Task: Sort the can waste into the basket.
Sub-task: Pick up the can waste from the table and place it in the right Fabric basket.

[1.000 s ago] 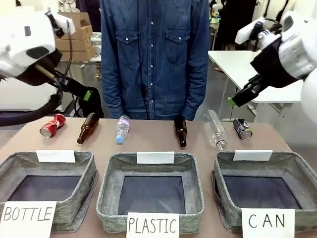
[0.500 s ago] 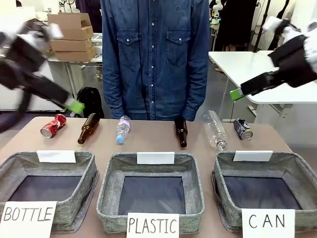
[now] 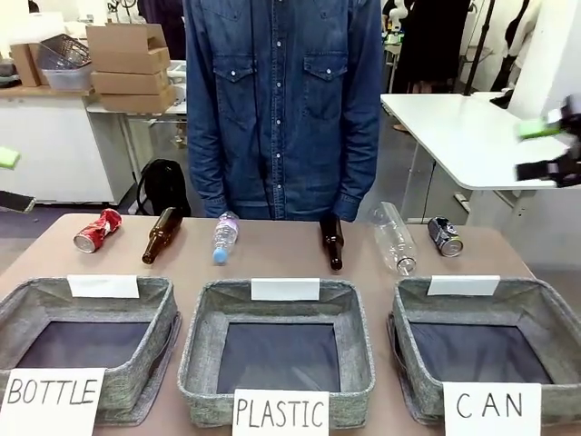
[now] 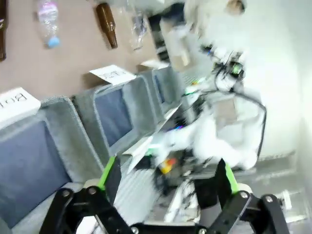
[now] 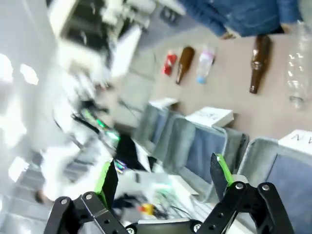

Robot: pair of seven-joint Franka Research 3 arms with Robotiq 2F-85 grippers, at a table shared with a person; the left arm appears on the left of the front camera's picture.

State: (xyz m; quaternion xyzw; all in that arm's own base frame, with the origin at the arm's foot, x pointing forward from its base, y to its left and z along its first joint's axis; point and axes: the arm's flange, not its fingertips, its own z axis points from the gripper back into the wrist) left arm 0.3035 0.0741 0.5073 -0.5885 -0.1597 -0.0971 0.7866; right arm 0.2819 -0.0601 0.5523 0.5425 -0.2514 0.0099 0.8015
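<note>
The red dented can (image 3: 96, 230) lies at the table's far left, also seen from the right wrist (image 5: 169, 63). The dark blue-black can (image 3: 445, 235) lies at the far right, behind the grey basket (image 3: 545, 304) with the "CAN" card (image 3: 491, 406). That basket holds nothing. My left gripper (image 3: 9, 179) is a blur at the picture's left edge, well above the table. My right gripper (image 3: 545, 150) is a blur at the right edge, high above the dark can. In the wrist views both the left gripper (image 4: 168, 178) and the right gripper (image 5: 163, 176) are open and hold nothing.
Between the cans lie two brown bottles (image 3: 161, 234) (image 3: 332, 241) and two plastic bottles (image 3: 224, 236) (image 3: 394, 236). The "PLASTIC" basket (image 3: 195, 327) and "BOTTLE" basket (image 3: 163, 309) stand in front. A person in a denim shirt (image 3: 283, 100) stands at the far side.
Both arms have swung outward, the left to the left edge and the right to the right edge. The cans and bottles have not moved.
</note>
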